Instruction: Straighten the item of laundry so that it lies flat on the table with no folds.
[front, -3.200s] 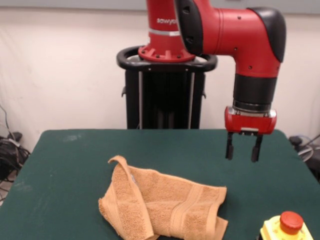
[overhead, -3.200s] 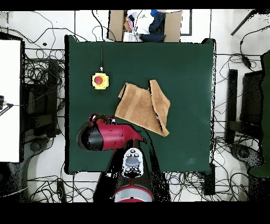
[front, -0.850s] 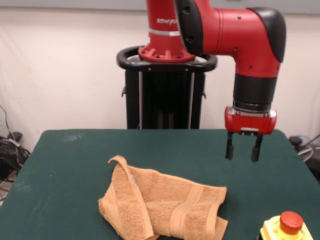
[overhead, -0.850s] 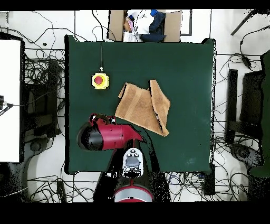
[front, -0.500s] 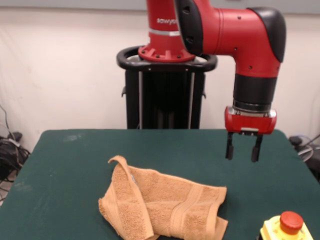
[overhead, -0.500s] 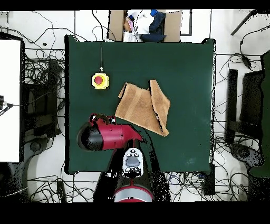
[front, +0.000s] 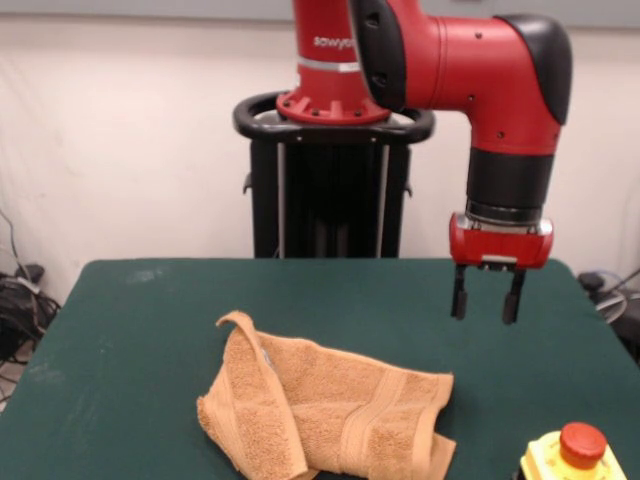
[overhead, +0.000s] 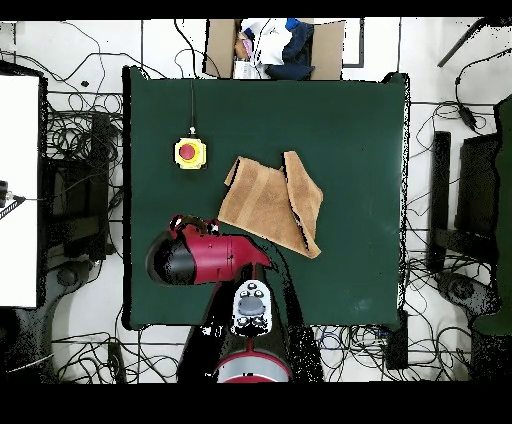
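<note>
The orange-tan towel (front: 325, 410) lies on the dark green table (front: 150, 340) near its middle, with its left part folded over the rest and a flat woven band across it. In the overhead view the towel (overhead: 272, 203) lies near the table's middle, its right side folded over. My gripper (front: 486, 308) hangs open and empty above the table, up and to the right of the towel and apart from it. In the overhead view the arm (overhead: 205, 256) hides the gripper.
A yellow box with a red button (front: 573, 456) stands at the front right corner; the overhead view shows it (overhead: 190, 152) left of the towel. A cardboard box of clothes (overhead: 275, 47) sits beyond the table's top edge. Cables lie around the table.
</note>
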